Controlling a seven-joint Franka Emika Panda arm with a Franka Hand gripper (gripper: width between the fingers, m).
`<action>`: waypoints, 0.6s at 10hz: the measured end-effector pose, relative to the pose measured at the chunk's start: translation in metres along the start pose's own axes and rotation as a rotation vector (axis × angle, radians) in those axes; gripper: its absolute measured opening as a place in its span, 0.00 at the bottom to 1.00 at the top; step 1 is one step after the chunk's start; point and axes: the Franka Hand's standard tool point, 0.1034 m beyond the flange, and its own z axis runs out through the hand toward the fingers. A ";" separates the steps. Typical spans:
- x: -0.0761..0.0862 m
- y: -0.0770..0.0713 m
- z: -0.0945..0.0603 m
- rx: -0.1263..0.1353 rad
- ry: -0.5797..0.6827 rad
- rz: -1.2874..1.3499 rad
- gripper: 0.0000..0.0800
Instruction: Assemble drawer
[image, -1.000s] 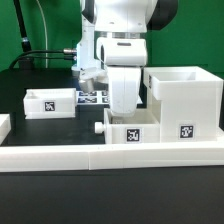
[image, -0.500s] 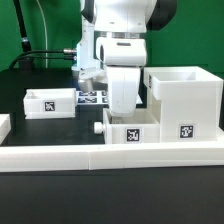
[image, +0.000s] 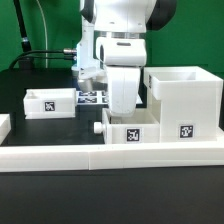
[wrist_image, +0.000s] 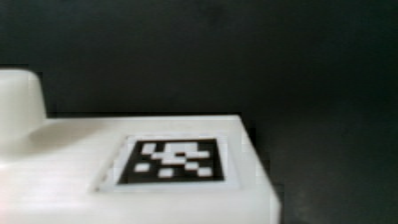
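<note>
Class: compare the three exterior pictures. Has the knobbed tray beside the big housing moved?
No. The knobbed tray keeps the same place beside the housing, which stands fixed in the exterior view.

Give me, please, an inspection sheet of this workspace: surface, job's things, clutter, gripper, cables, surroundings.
Surface: black table, edged in front by a long low white wall.
Job's things: large housing at the exterior view's right; knobbed tray beside it, tag facing the camera; second tray apart, at the exterior view's left.
Clutter: nothing seen; only the marker board, further back.
Gripper: gripper low at the knobbed tray; fingertips hidden, open or shut cannot be told.
Cables: black cables behind, at the exterior view's left.
Surroundings: green backdrop.
</note>
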 end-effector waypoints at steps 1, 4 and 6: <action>0.000 0.000 0.000 0.000 0.000 0.000 0.06; 0.003 0.000 0.000 0.001 0.001 0.010 0.06; 0.002 -0.001 0.000 0.003 0.000 0.016 0.06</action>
